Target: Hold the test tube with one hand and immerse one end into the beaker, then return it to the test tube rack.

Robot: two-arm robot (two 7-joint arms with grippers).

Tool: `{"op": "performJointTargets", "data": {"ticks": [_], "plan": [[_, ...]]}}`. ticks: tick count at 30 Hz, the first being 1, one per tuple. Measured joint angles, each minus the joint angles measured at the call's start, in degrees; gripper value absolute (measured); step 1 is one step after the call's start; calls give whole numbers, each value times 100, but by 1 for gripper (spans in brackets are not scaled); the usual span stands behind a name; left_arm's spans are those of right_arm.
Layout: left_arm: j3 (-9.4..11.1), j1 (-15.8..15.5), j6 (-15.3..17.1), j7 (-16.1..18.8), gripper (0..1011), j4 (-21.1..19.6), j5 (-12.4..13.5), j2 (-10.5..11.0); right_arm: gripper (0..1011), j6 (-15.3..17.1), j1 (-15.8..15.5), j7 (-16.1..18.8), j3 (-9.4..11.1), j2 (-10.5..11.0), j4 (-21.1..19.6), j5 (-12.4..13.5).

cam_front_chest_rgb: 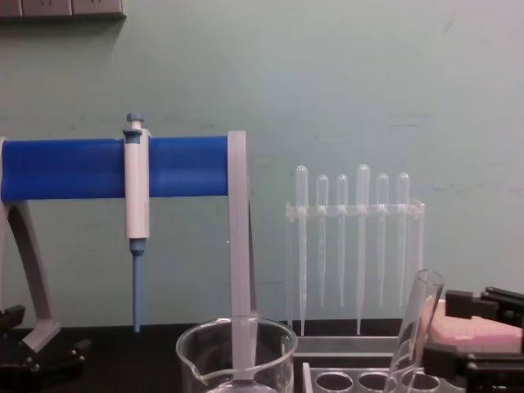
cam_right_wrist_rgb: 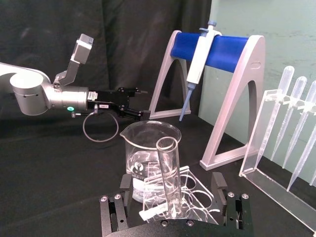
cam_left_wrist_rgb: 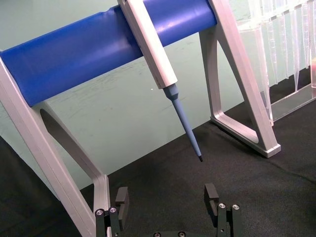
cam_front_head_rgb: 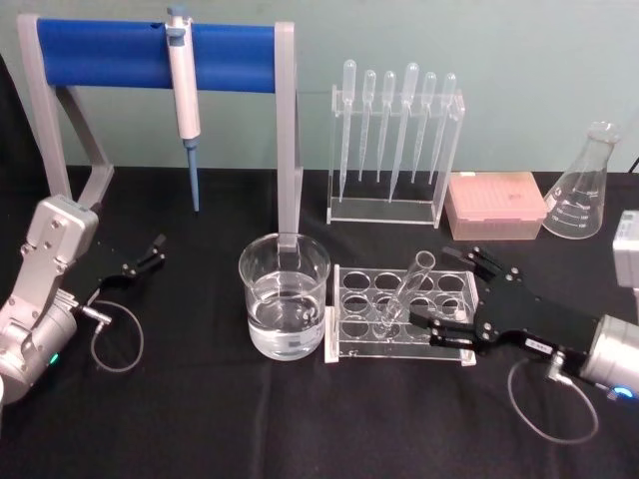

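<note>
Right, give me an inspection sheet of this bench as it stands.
Surface: black cloth, no spills seen.
Job's things: long clear glass test tube leans in the clear plastic rack; wide clear glass beaker holding clear liquid stands beside the rack.
Clutter: white-and-blue pipettor hangs on a blue-barred grey stand; thin plastic pipettes; pink box; conical glass flask.
Grippers: right gripper open, fingers either side of the test tube; left gripper open, parked at the left.
Cables: left wrist cable loop; right wrist cable loop.
Surroundings: pale green wall.
</note>
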Motion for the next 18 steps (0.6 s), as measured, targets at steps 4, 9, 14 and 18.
{"op": "performJointTargets", "data": {"ticks": [4,9,14,18], "plan": [[0,0,0,0,1000,0,0,0,1002,51,155,44,-86,-93,120,-2],[0,0,0,0,1000,0,0,0,1003,93,300,88,-190,-196,199,12],[0,0,0,0,1000,0,0,0,1003,130,397,87,-267,-270,257,17],[0,1,0,0,1000,0,0,0,1003,163,472,77,-319,-317,308,11]]}}
